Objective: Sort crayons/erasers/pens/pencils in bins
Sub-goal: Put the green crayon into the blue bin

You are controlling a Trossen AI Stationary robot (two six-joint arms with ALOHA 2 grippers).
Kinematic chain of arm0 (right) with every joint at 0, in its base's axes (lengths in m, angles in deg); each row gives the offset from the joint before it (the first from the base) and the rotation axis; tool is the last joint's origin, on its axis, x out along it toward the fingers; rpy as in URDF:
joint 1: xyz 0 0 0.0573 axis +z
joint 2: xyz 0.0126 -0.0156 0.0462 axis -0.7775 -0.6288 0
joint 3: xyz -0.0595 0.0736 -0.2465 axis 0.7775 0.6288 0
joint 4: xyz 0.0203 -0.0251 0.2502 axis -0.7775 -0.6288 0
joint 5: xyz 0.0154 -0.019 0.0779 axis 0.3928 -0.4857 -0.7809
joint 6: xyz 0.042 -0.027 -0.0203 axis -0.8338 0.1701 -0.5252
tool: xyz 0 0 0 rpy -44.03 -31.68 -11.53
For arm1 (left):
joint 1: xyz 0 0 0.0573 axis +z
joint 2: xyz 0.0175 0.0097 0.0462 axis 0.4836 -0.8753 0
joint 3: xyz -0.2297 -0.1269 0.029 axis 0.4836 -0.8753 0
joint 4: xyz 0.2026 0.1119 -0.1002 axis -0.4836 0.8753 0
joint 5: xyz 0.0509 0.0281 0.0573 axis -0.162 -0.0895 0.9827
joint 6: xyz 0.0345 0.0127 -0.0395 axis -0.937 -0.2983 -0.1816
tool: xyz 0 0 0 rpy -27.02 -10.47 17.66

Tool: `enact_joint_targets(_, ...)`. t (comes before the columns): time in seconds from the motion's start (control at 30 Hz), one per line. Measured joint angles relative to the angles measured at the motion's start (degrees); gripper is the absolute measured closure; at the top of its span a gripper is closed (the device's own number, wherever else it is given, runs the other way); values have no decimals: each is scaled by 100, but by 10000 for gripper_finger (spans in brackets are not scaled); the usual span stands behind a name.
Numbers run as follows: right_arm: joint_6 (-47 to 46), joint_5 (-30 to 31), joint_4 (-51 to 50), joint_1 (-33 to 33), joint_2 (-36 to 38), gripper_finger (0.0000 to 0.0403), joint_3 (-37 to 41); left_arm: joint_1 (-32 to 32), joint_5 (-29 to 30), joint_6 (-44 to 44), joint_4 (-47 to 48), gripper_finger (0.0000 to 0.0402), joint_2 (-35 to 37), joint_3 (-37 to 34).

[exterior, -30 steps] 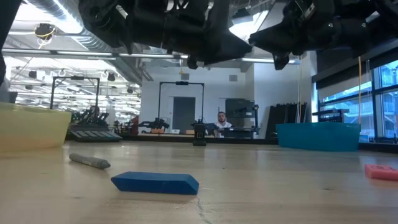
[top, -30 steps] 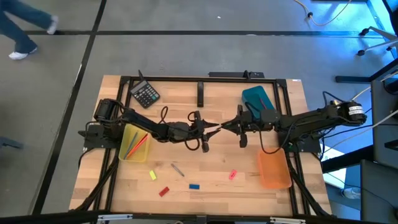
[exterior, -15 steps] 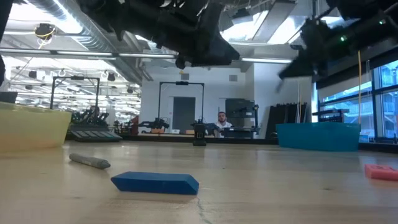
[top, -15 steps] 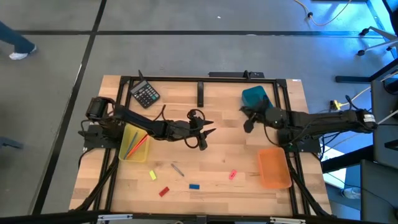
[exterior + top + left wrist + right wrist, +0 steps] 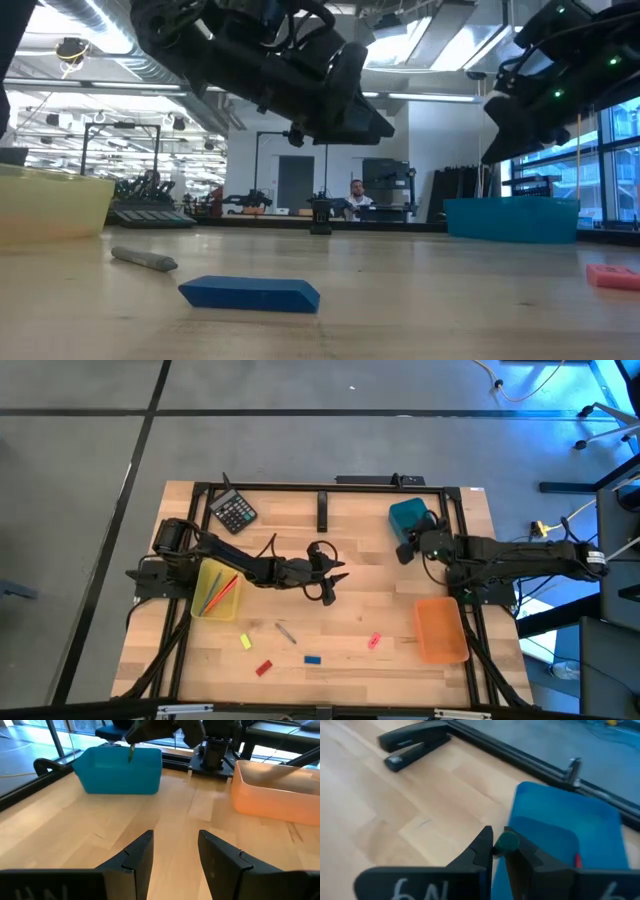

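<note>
Pale planked wood forms the desk point(image 5: 350, 605), framed by black rails. Three rectangular plastic tubs stand on it: a translucent yellow bin point(image 5: 216, 590) at left holding thin sticks, a solid teal bin point(image 5: 408, 515) at far right, and a translucent orange bin point(image 5: 441, 630) at near right.

The right pincer point(image 5: 500, 845) hangs over the teal bin's near-left edge, its fingers pinching a slim green-ended stick point(image 5: 508, 841); a small red object point(image 5: 577, 860) lies inside that bin, its shape hard to make out.

The left pincer point(image 5: 335, 573) hovers above mid-desk, fingers spread with nothing between them.

The chunky erasers lie well apart from both pincers on the near part of the desk: yellow eraser point(image 5: 245, 642), red eraser point(image 5: 264, 668), blue eraser point(image 5: 312, 659), pink eraser point(image 5: 375, 641). A grey stick point(image 5: 286, 632) lies between the yellow and blue ones.

A black calculator point(image 5: 233, 512) sits at far left.
</note>
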Motion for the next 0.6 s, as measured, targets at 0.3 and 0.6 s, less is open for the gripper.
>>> enact_joint_targets(0.3,-1,-48,-290,-225,-29,362,0,3,2,0,223,255,0,0)
enact_joint_targets(0.6,-231,-84,-654,-248,-28,362,0,42,0,24,173,255,-54,0)
